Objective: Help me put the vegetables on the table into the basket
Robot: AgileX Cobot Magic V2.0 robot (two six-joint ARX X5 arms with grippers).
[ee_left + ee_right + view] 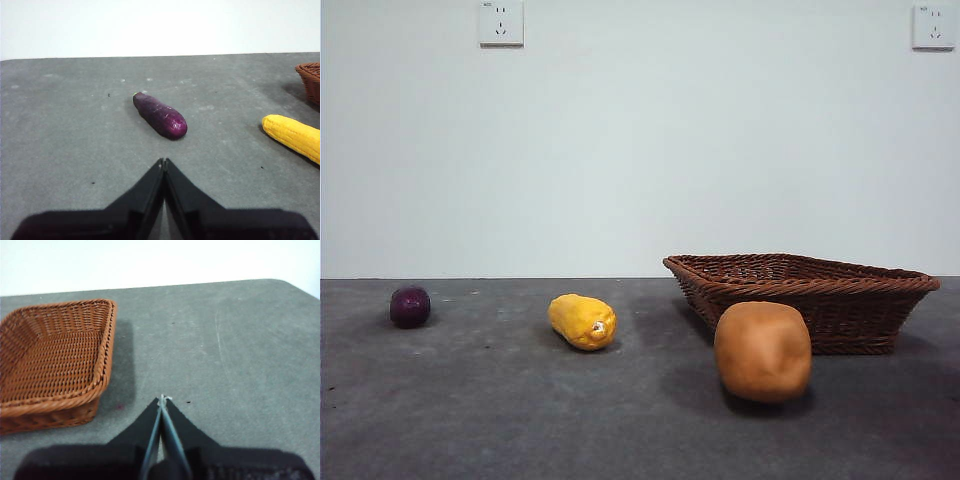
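i have both arms parked above the table (pixel 470 420) with nothing held. the left gripper (pixel 164 162) has its jaws pressed together, tips touching, and it looks down at the purple eggplant (pixel 160 116), which lies on its side a little ahead of it. the right gripper (pixel 162 399) is closed the same way, empty, just beside the basket (pixel 102 375).

the basket looks empty as far as i can see into it. all three vegetables lie on the table: the eggplant well off to one side, the yellow corn (pixel 582 321) between it and the basket, and the orange-brown potato (pixel 762 351) just in front of the basket.

my guess is they are light, stiff and smooth-skinned. the eggplant is glossy and could slip or roll, so i would open wide and close across its thick middle, jaws square to its long axis. same for the corn. the potato is bulkier and needs a near-full opening.
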